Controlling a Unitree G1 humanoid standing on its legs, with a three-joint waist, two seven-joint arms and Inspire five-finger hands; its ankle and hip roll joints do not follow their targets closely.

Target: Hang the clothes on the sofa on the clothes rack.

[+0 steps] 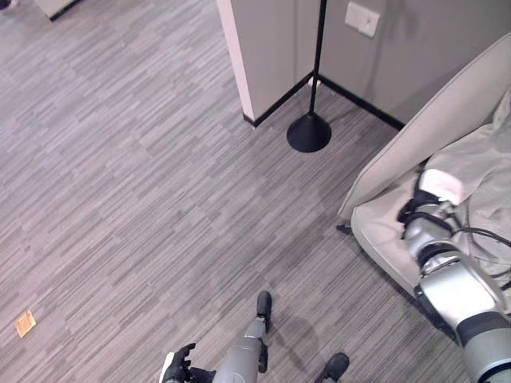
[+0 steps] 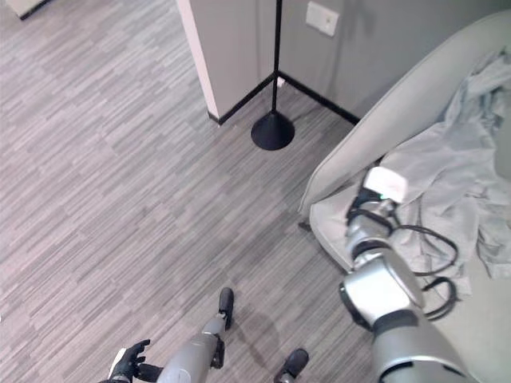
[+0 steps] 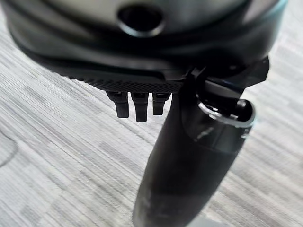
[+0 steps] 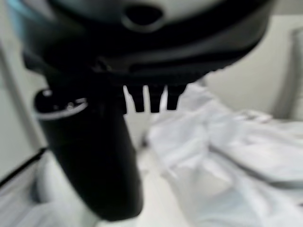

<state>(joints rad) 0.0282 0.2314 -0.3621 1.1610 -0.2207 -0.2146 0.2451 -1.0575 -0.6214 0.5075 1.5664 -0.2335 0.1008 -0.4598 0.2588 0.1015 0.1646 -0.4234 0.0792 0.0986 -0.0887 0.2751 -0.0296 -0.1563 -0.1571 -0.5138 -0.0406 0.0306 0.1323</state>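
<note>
Over the beige sofa, at the right of the head views, we see the right hand held above the seat: its own wrist camera shows a thick dark thumb and short fingertips pointing down and straight, holding nothing, with pale cloth lying beyond them. From the head, that hand is largely covered by the white wrist camera block and the silver-grey forearm, so we cannot tell whether it touches the fabric. Just beside it lies the crumpled light grey garment, thin, softly creased cloth, heaped in folds. Its long axis runs from the top of the backrest down across the seat cushion towards the front edge, and its right part is cut off by the picture border. We cannot make out sleeves or a collar.

Down at the lower left, the left hand hangs low over the floor, its fingers relaxed and empty; its wrist camera shows the smooth dark thumb and stubby fingertips against the flooring.

Further out, a slim black pole on a round, cone-shaped black base stands at the corner of a pale wall with a dark skirting strip; its top is cut off. A white wall plate sits nearby. Grey streaked carpet carries one small orange scrap.
</note>
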